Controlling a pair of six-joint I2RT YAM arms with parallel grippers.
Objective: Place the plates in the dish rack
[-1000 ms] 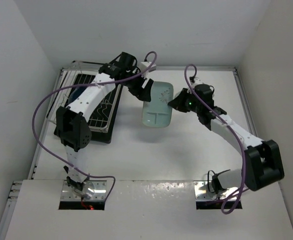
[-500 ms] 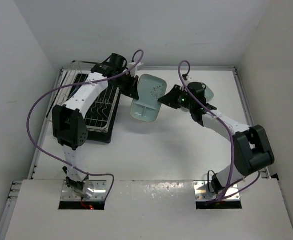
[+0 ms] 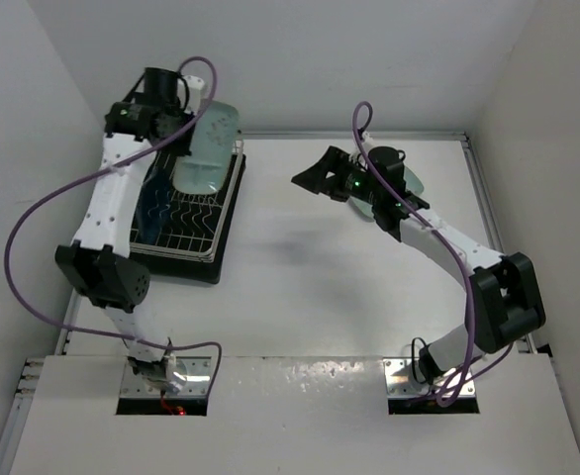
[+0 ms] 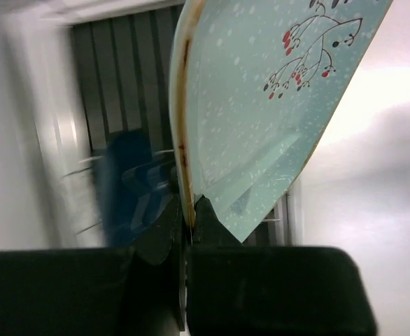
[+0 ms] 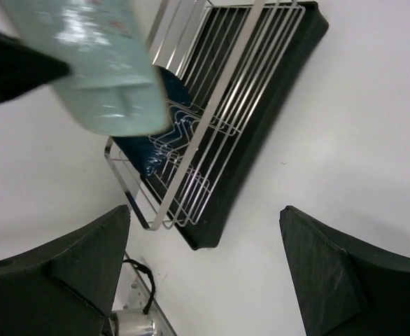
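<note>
Now | left claw (image 4: pixel 189 218) grips mint plate (image 4: pixel 261 105), swung over rack (image 3: pixel 199 220) | right claw (image 5: pixel 203 218) released (gaping)

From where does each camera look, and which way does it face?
Top external: above, behind the bases, looking down on the table; both arms show.
Left wrist: on the left gripper, looking along its pinched mint plate toward the dish rack; fingers show.
Right wrist: on the open right gripper, facing the dish rack; fingers show.
All share mint plate, dish rack, blue plate.
</note>
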